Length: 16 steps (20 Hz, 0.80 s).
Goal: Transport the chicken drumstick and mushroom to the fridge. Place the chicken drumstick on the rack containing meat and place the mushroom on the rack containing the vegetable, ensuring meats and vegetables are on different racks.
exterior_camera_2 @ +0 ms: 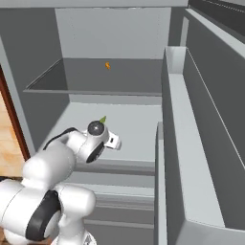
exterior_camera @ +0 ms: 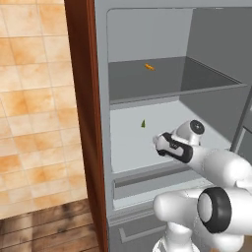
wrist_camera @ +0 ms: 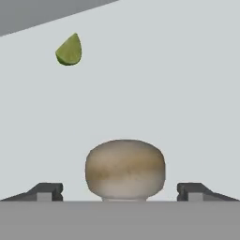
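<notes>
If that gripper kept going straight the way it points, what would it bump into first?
Most likely the mushroom, sitting right between the open gripper's fingertips on the fridge shelf. The green vegetable lies further on and off to one side.

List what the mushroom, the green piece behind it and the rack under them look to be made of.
Mushroom: soft-looking, matte tan cap, rounded with brownish mottling.
Green piece: vegetable matter by its look, matte yellow-green, teardrop shaped; which kind is unclear.
Rack: smooth pale grey sheet, plastic or painted metal; uniform, no gloss.

The mushroom's [wrist_camera: 125, 168] base is cut off below, and the small orange item [exterior_camera: 149, 67] is too small to identify.
</notes>
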### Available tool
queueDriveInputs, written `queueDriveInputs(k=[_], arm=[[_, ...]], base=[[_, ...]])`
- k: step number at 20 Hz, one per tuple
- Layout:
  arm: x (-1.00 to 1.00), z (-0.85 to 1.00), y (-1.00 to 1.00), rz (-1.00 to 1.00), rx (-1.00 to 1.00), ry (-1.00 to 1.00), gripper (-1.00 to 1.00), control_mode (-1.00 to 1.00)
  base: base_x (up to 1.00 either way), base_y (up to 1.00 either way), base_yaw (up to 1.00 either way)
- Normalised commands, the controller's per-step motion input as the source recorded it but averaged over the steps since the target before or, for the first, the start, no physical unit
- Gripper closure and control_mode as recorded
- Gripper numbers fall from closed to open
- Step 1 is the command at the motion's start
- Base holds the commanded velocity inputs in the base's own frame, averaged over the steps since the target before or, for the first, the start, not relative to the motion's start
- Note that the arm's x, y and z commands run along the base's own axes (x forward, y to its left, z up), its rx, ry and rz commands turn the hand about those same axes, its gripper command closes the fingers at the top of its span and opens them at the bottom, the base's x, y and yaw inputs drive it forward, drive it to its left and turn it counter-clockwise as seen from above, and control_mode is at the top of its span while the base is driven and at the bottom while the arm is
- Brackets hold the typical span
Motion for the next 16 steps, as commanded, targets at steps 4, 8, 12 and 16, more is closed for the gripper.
queueDriveInputs(k=[4,8,12,16], arm=[[-0.59,0.82,0.27,-0.04,0.00,-0.03,-1.00,-1.00],[-0.50,0.98,0.04,-0.02,0.00,0.00,-1.00,-1.00],[-0.90,0.54,0.00,0.00,0.00,0.02,-1.00,-1.00],[-1.00,0.65,0.00,0.00,0.00,0.00,-1.00,-1.00]], base=[[0.00,0.00,0.00],[0.00,0.00,0.00],[0.00,0.00,0.00],[0.00,0.00,0.00]])
